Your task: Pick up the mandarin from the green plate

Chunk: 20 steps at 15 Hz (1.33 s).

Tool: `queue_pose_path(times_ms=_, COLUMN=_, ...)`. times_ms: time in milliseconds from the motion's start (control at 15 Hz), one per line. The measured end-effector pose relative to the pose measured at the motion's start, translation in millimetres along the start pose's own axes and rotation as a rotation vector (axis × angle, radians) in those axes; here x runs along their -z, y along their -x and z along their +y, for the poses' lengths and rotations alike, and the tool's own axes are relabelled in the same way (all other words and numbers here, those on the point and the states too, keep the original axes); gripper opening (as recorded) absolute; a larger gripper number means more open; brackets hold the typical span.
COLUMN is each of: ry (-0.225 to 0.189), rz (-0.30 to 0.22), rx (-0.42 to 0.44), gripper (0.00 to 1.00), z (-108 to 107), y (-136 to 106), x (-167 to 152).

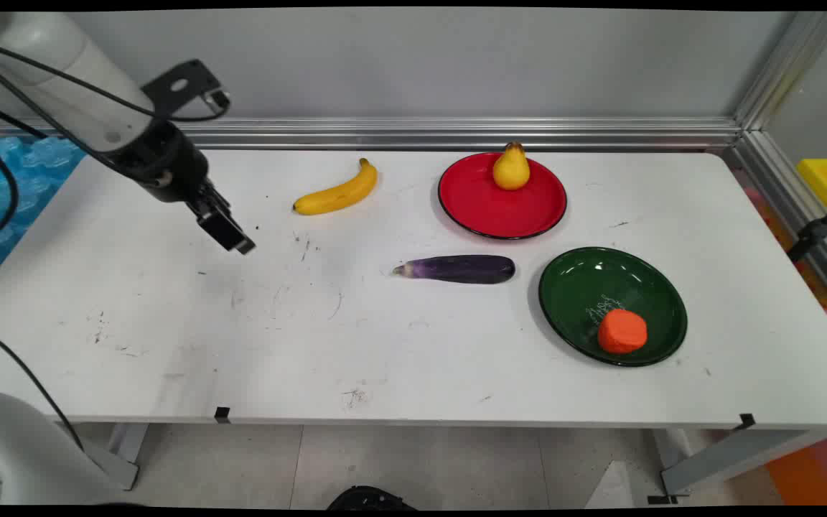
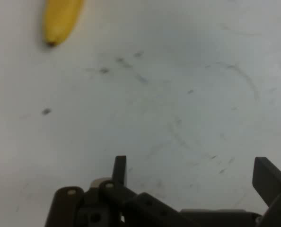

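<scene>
- Main view: white table [image 1: 169, 337] fills most of the frame, scuffed with dark marks at centre left.
- Green plate [image 1: 586, 280] at lower right of centre, orange round item [image 1: 622, 331] lying in its near part.
- Red plate [image 1: 485, 205] above the green one, upper centre right; yellow pear [image 1: 511, 167] upright on its far rim area.
- Purple eggplant [image 1: 456, 269] lies flat at centre, just left of the green plate, below the red plate, touching neither.
- Banana [image 1: 338, 192] upper centre, left of the red plate, well apart from it.
- Tool [image 1: 230, 235] at upper left, angled down to the right over bare table, holding nothing; banana is the nearest thing.
- Hand view: tool [image 2: 192, 177] fingers [image 2: 268, 179] spread wide, only scuffed table between them; banana [image 2: 60, 21] tip at upper left corner.
</scene>
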<state>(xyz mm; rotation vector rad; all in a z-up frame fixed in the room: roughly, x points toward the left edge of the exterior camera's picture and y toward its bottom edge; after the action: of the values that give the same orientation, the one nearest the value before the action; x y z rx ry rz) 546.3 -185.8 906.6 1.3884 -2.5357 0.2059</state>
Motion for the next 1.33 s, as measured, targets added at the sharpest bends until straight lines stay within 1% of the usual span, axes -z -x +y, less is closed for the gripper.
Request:
queue_pose_path(times_ms=200, ry=0.061, rz=0.016, rx=-0.091, gripper=1.0, z=16, y=-20, x=-11)
queue_pose_path(times_ms=400, ry=0.101, rz=0.045, rx=-0.166, gripper=1.0, z=33, y=-41, x=-16)
queue_pose_path(times_ms=600, ry=0.155, rz=0.109, rx=-0.285, gripper=1.0, z=65, y=-78, x=-19)
queue_pose_path(times_ms=667, ry=0.168, rz=0.126, rx=-0.311, gripper=1.0, z=73, y=-86, x=-19)
queue_pose_path(times_ms=867, ry=0.227, rz=0.207, rx=-0.421, gripper=1.0, z=114, y=-130, x=-23)
queue_pose_path(times_ms=1000, ry=0.256, rz=0.256, rx=-0.475, gripper=1.0, z=141, y=-157, x=-28)
queue_pose_path(times_ms=1133, ry=0.275, rz=0.297, rx=-0.527, gripper=1.0, z=171, y=-187, x=-36)
queue_pose_path(times_ms=1333, ry=0.285, rz=0.339, rx=-0.577, gripper=1.0, z=209, y=-223, x=-50)
